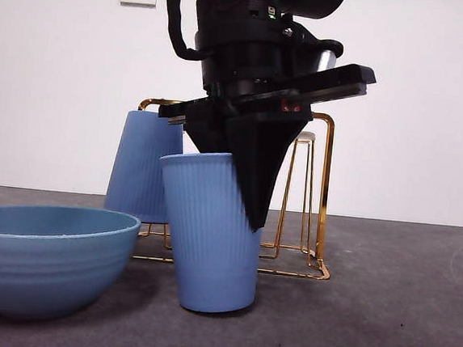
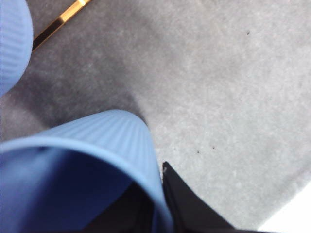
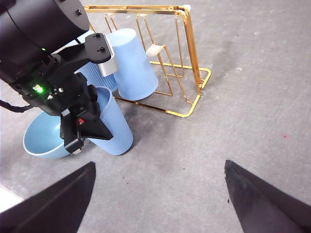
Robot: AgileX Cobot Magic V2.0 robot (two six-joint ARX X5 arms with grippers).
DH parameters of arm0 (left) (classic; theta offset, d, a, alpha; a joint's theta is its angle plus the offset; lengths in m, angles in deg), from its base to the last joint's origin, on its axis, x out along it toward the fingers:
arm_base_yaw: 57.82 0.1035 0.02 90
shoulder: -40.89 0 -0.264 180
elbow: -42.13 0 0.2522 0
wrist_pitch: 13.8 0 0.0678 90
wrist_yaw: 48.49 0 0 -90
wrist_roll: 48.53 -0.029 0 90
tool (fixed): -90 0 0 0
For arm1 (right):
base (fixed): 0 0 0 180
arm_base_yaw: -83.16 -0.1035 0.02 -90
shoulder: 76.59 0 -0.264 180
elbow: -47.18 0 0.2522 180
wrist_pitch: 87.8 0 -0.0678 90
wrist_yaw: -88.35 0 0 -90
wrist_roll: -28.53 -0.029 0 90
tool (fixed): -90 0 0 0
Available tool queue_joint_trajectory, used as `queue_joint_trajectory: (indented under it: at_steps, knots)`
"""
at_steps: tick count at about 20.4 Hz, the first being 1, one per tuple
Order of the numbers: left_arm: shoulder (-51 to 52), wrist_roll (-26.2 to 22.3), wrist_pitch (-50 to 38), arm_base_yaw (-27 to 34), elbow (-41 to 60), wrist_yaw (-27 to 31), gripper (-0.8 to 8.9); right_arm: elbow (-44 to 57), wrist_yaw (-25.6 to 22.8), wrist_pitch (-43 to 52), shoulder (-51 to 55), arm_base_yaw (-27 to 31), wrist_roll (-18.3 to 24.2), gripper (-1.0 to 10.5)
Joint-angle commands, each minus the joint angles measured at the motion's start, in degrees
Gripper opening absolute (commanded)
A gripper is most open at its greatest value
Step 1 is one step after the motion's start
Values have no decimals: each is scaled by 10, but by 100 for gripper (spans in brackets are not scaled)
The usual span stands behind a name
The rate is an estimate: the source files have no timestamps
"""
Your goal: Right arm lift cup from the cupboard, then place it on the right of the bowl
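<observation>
- Left gripper (image 1: 246, 193): you have it down from above on the cup (image 1: 210, 236). Its jaws pinch the cup's wall at the rim.
- The left wrist view shows one black jaw inside the mouth and the other against the ribbed outside, with only the thin blue wall between them.
- Jaw opening is narrow, no wider than the wall itself. The outer jaw's wedge tip reaches nearly halfway down the cup's side.
- The cup hangs below the jaws, mouth up and leaning slightly. Its base is at the table (image 1: 381, 316); I cannot tell whether it bears full weight there.
- Bowl (image 1: 41, 258): it sits low beside the pinched cup, on the side of the inner jaw. It is close to the cup, but I cannot tell if they touch. Neither jaw touches it.
- Cupboard (image 1: 323, 190): the gold wire rack stands behind the left jaws, clear of them and of the held cup.
- A second cup (image 1: 140, 165) is upside down on the rack. A third cup (image 3: 133, 65) shows in the right wrist view, also upside down over the prongs.
- Right gripper (image 3: 159, 164): your other arm hovers high, well apart from everything. Its jaws are spread wide, holding and touching nothing.
- From between the right jaws the grey table lies straight ahead, with the left arm, cup and bowl beyond one jaw and the rack further off.
</observation>
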Motion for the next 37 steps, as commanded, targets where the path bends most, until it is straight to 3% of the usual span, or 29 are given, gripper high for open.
queue_joint_trajectory:
  at_steps: [1,4,6,17,22,26,31,37]
  knots:
    - [-15,-9,-4,-7,-15,2,133,-7,-3,4,0,-3,7,412]
    - [-14,-9,-5,-7,-15,2,425,-7,-15,3,0,-3,7,412]
    - [-10,-9,-3,-7,-18,0,477,-7,-16,3,0,-3,7,412]
    - [162,-13,38,-5,-26,5,477,-7,-45,3,-1,-3,9,413]
    - [261,-30,73,26,-3,67,477,-7,-28,4,-2,-3,60,413]
    - [367,-37,65,76,81,110,477,-7,-7,10,-2,-3,67,413]
    - [548,-42,-11,139,244,111,476,-7,-11,10,-2,-3,66,413]
    - [720,-12,-49,164,360,116,467,-7,-14,13,-2,-3,63,413]
